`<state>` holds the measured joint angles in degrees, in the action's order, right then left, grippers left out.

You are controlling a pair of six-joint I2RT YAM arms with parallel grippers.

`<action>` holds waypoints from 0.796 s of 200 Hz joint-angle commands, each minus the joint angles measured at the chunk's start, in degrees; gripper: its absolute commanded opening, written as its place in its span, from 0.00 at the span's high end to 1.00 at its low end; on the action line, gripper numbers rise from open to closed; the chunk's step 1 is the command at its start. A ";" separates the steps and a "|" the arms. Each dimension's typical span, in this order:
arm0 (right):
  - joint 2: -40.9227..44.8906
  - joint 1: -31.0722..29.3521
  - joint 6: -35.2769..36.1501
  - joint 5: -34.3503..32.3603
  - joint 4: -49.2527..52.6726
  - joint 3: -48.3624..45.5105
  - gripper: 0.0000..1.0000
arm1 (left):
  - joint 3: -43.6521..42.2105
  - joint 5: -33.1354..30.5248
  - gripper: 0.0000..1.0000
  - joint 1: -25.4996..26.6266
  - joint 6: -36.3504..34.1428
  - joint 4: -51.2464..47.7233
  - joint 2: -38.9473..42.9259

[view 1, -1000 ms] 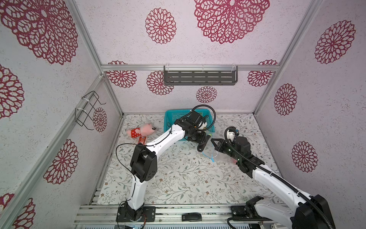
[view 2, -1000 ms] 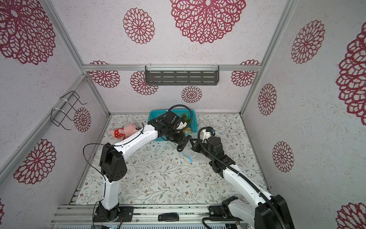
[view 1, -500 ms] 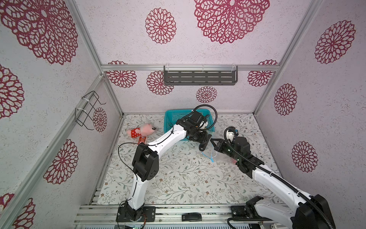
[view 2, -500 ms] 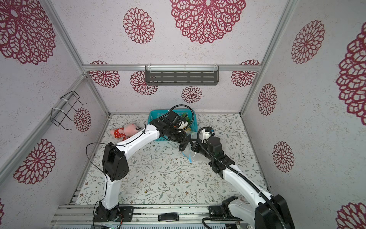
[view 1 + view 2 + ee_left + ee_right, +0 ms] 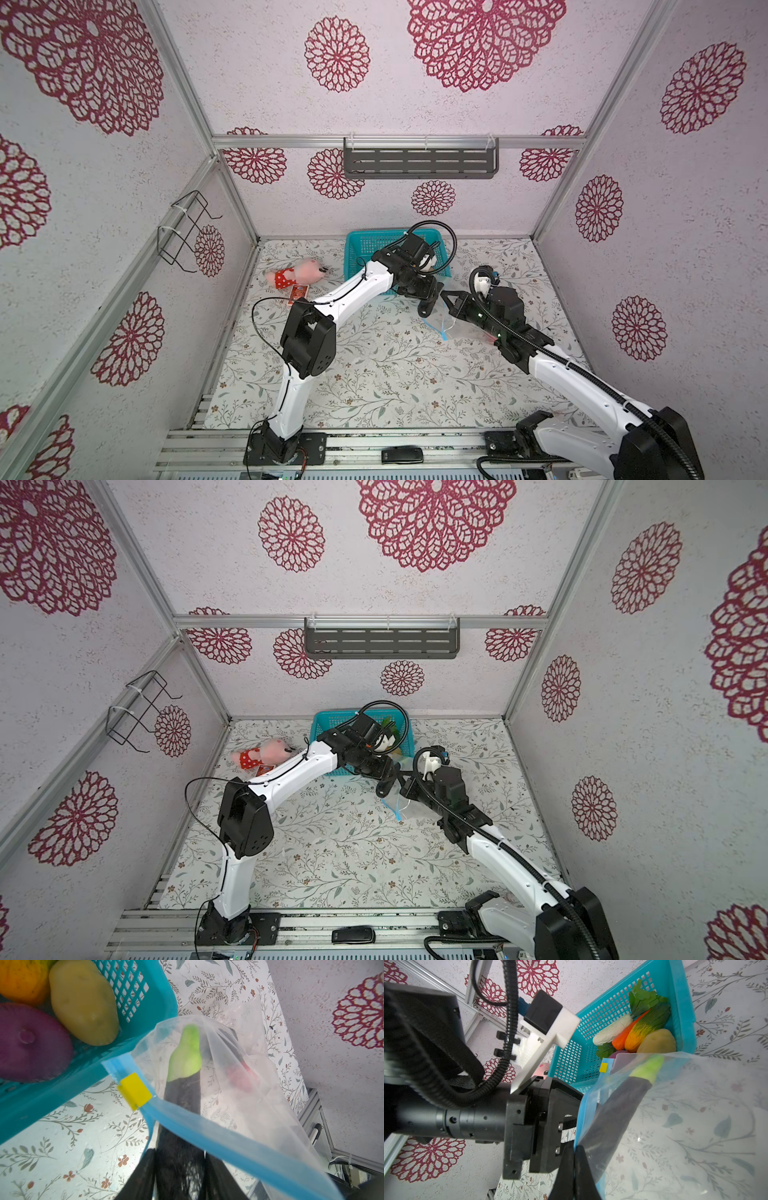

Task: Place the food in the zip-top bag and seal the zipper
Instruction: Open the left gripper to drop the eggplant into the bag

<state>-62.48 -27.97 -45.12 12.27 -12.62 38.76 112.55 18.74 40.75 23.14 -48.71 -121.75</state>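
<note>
The zip-top bag [image 5: 467, 328] [image 5: 411, 808] lies right of centre with its mouth lifted. My right gripper [image 5: 574, 1147] [image 5: 445, 296] is shut on its light-blue zipper [image 5: 586, 1109] [image 5: 218, 1138], near the yellow slider [image 5: 135, 1091]. My left gripper [image 5: 178, 1151] [image 5: 428, 308] [image 5: 384, 789] is at the mouth, opening around a dark eggplant [image 5: 182, 1095] [image 5: 616, 1113]. The eggplant's green cap end is inside the bag. A red piece of food [image 5: 239, 1078] lies deeper in the bag. A potato [image 5: 83, 1001] [image 5: 656, 1041], purple onion [image 5: 31, 1043], white corn [image 5: 612, 1029], carrot [image 5: 623, 1038] and green leaves [image 5: 641, 999] are in the basket.
The teal mesh basket [image 5: 361, 249] [image 5: 328, 729] stands just behind the bag, under my left wrist. A pink plush toy [image 5: 295, 276] and a small red card [image 5: 298, 293] lie at the back left. A grey shelf [image 5: 419, 164] and a wire rack [image 5: 183, 232] hang on the walls.
The left arm's elbow has shifted slightly to the right while its gripper stays at the bag mouth. The right arm and the bag have not visibly moved.
</note>
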 commanded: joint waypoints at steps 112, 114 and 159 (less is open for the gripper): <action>-0.25 -0.31 0.01 -0.06 -2.52 0.82 1.00 | 1.45 -0.60 0.45 0.42 -1.29 -0.03 0.25; -0.16 -0.26 0.03 -0.06 -2.50 0.82 1.00 | 1.40 -0.63 0.45 0.46 -1.33 -0.06 0.28; 0.09 -0.27 0.04 -0.23 -2.40 0.56 1.00 | -0.92 -3.17 0.44 0.38 -1.84 0.32 4.68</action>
<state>-63.05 -27.97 -45.12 12.27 -12.69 38.76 112.46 17.96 40.77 22.52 -48.80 -121.71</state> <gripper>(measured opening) 0.056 0.555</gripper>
